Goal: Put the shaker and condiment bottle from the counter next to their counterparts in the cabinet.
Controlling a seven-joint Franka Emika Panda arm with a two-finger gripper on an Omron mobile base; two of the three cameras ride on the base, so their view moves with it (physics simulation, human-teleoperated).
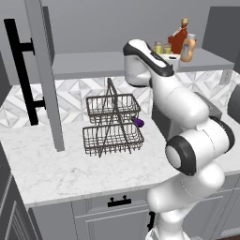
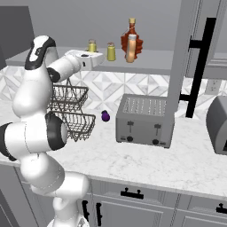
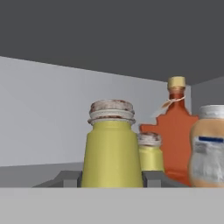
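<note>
i see end effector [image 3: 112, 179] up at cabinet shelf [image 2: 150, 62], fingers [image 3: 66, 178] narrowly parted, closed on shaker [image 3: 112, 151], which is upright above shelf level. twin shaker [image 3: 150, 153] just behind it, red bottle [image 3: 175, 127] further back. condiment bottle [image 3: 209, 146] already on shelf, close beside red bottle. my read: bottle done, shaker not yet at its spot, not yet released. left: set shaker down next to its twin, let go, back arm out without knocking the jars. wire basket rack [image 1: 112, 124] and toaster [image 2: 142, 120] on bench [image 2: 155, 164].
</note>
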